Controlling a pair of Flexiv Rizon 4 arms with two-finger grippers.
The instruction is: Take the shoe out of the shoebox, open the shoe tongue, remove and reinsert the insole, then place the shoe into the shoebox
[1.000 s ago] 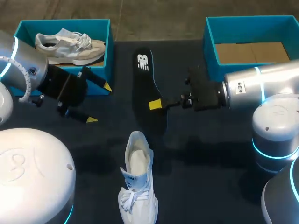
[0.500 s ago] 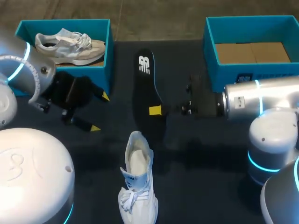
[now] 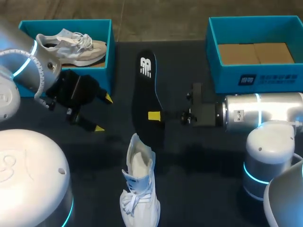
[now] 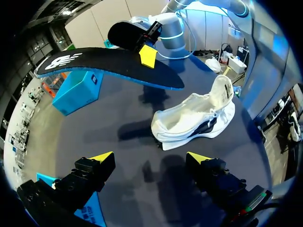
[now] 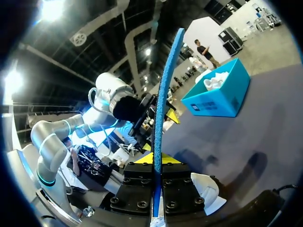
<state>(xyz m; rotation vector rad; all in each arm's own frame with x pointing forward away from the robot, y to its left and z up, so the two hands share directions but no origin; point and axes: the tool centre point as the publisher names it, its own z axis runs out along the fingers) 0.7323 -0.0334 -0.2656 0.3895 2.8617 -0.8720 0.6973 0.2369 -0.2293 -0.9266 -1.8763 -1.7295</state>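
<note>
right gripper point(image 3: 155, 116) pinching black insole point(image 3: 144, 90) by its edge, held above table point(image 3: 199, 161) middle | white shoe point(image 3: 138, 189) on table at near edge, under insole's near end | left gripper point(image 3: 103, 113) spread, empty, beside left shoebox point(image 3: 111, 56)

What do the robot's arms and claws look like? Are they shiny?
Yes! The left arm and right arm are fat, round, shiny silver tubes with glowing light-blue rings. Each one ends in a black, blocky wrist part. The left claw and right claw each have two black fingers with bright yellow tips.
</note>
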